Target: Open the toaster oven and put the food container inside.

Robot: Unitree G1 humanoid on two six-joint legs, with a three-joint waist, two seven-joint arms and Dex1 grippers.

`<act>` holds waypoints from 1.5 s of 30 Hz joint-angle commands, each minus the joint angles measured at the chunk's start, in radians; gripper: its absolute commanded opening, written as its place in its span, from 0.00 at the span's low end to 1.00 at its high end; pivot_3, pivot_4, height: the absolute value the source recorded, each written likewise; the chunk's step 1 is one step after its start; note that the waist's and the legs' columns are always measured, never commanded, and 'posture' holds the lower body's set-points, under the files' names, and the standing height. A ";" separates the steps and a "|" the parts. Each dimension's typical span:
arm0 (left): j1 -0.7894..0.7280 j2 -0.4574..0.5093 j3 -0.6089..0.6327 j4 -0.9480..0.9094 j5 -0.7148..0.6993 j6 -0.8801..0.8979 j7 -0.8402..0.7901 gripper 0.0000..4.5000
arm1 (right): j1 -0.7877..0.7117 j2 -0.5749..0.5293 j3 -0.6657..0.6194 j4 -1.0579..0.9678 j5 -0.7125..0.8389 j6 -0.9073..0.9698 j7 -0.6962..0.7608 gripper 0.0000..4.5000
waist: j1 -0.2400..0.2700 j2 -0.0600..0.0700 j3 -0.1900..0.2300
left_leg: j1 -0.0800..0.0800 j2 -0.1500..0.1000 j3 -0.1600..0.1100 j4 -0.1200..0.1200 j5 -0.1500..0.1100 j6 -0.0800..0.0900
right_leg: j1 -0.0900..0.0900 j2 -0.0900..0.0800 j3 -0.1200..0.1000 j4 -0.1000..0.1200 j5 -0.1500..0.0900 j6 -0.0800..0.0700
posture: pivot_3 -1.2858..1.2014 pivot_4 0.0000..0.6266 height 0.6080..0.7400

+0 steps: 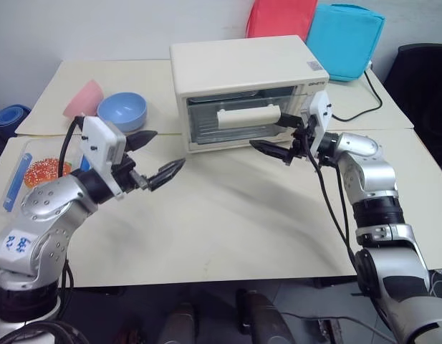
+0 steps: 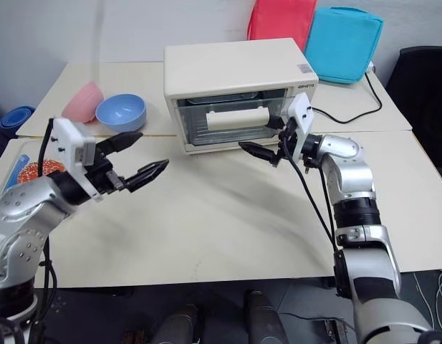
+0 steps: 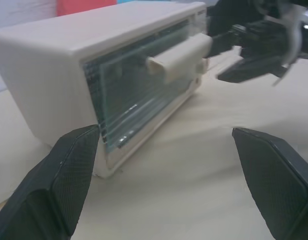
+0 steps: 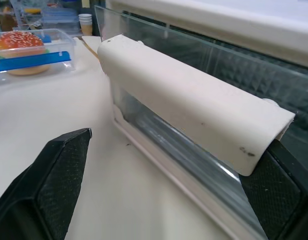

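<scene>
Left eye view: toaster oven (image 1: 242, 72) is seen at the table's (image 1: 228, 222) far side, glass door partly open. Right gripper (image 1: 281, 136) is held at the handle's (image 1: 248, 116) right end, fingers spread, one behind it and one in front; contact cannot be confirmed. Left gripper (image 1: 155, 154) is raised over the table, fingers apart, nothing held. Food container (image 1: 27, 175) is noted at the table's left edge, behind the left arm.

Toaster oven (image 1: 242, 72): cream box, glass door ajar, cream bar handle (image 4: 193, 102) right at my right pincer (image 1: 281, 138), one finger beyond its end. Food container (image 4: 29, 47): clear, blue clip, burger inside, on table beside my left pincer (image 1: 152, 156), behind it.
</scene>
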 commanded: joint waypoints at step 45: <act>-0.111 -0.092 -0.414 0.349 0.431 -0.219 -0.251 0.09 | 0.569 -0.340 -0.252 -0.811 0.453 0.451 -0.026 1.00 | -0.003 -0.003 0.002 | 0.015 0.003 0.016 0.007 0.000 0.002 | 0.013 0.013 0.016 0.007 0.000 0.001 | 0.52 0.24 1.00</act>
